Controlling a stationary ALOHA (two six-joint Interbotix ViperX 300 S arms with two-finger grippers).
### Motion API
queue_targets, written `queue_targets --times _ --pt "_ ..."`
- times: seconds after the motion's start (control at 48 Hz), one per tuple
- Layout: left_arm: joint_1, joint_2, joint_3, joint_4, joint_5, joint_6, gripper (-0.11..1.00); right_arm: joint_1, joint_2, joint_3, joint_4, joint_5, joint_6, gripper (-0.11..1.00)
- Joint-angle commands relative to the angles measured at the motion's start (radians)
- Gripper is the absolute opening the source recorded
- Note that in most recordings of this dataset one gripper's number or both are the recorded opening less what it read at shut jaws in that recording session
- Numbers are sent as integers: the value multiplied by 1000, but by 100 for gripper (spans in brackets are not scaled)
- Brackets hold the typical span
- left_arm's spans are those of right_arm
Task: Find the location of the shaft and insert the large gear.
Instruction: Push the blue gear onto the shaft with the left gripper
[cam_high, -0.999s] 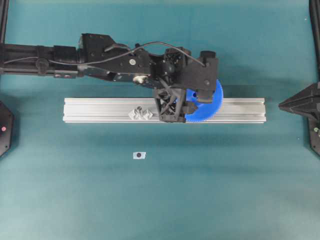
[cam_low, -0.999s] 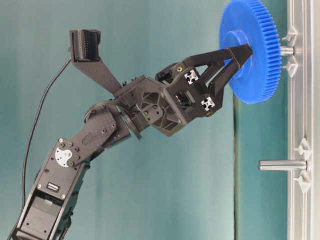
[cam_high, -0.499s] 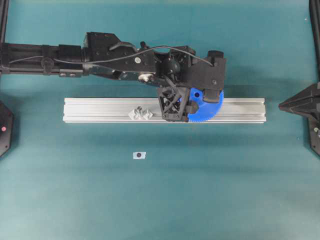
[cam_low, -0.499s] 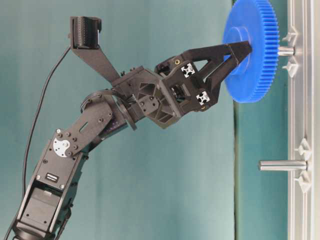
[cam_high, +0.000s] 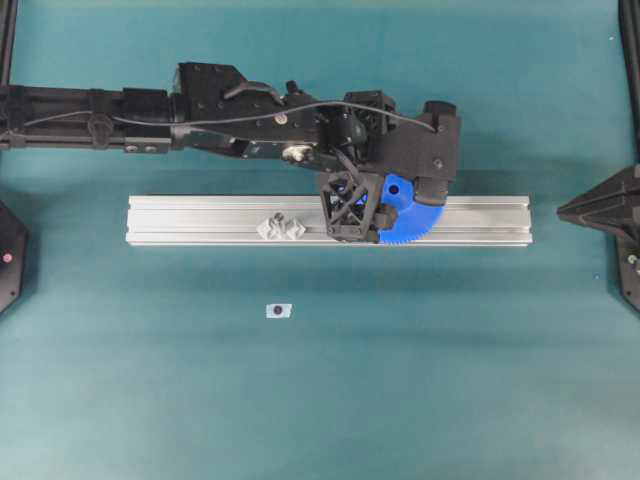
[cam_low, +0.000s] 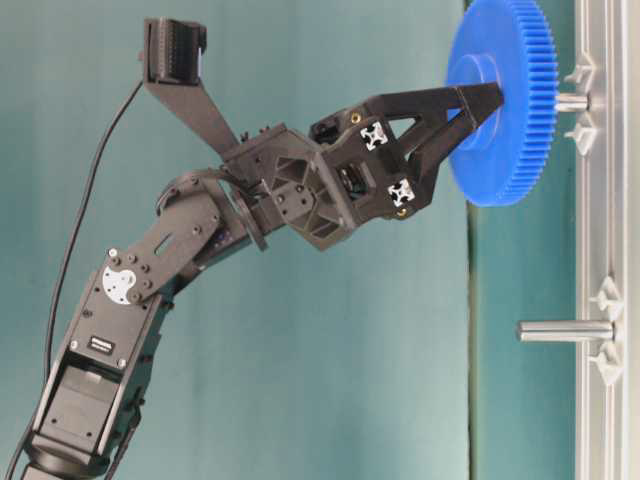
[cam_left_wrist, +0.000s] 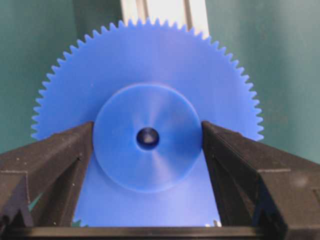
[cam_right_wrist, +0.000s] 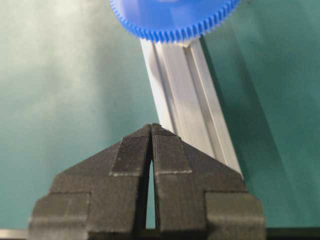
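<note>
The large gear (cam_left_wrist: 150, 65), a bright blue toothed disc, sits flat over the rail with the shaft (cam_low: 572, 101) through its centre hole. A short stub of the grey shaft shows between gear (cam_low: 505, 170) and rail. My left gripper (cam_left_wrist: 147, 131) is open, with its fingertips (cam_left_wrist: 85, 135) close on either side of the raised hub. From overhead the left gripper (cam_high: 385, 205) covers most of the gear (cam_high: 412, 226). My right gripper (cam_right_wrist: 151, 126) is shut and empty, hanging off the rail's right end with the gear's rim (cam_right_wrist: 170, 22) far ahead of it.
The aluminium rail (cam_high: 200, 220) lies left to right across the mat. A second, bare peg (cam_low: 565, 330) stands on it between clear brackets (cam_high: 281, 227), left of the gear. A small white tag (cam_high: 279, 311) lies on the mat nearer the front.
The gear has straightened but is no nearer the rail. The left arm has shifted slightly right, and its jaws have eased apart off the hub.
</note>
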Motion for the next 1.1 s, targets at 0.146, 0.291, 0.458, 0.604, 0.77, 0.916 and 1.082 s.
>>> queue_targets --times 0.146,0.291,0.458,0.604,0.77,0.916,1.082 --pt "25 -21 -41 3 0 2 82 -3 8 -11 0 -9 12 6" --pt "25 -14 -58 3 0 5 82 -3 8 -9 0 -9 14 6" --pt "20 -9 -74 3 0 8 82 -3 8 -9 0 -9 14 6" --pt "20 -9 -69 3 11 9 82 -2 8 -11 0 -9 14 6" --pt "5 -9 -72 3 25 6 82 -3 8 -11 0 -9 14 6" --pt "-34 5 -81 3 21 -5 82 -2 8 -8 0 -9 14 6" --pt "-49 8 -80 3 21 -9 82 -3 6 -8 0 -9 14 6"
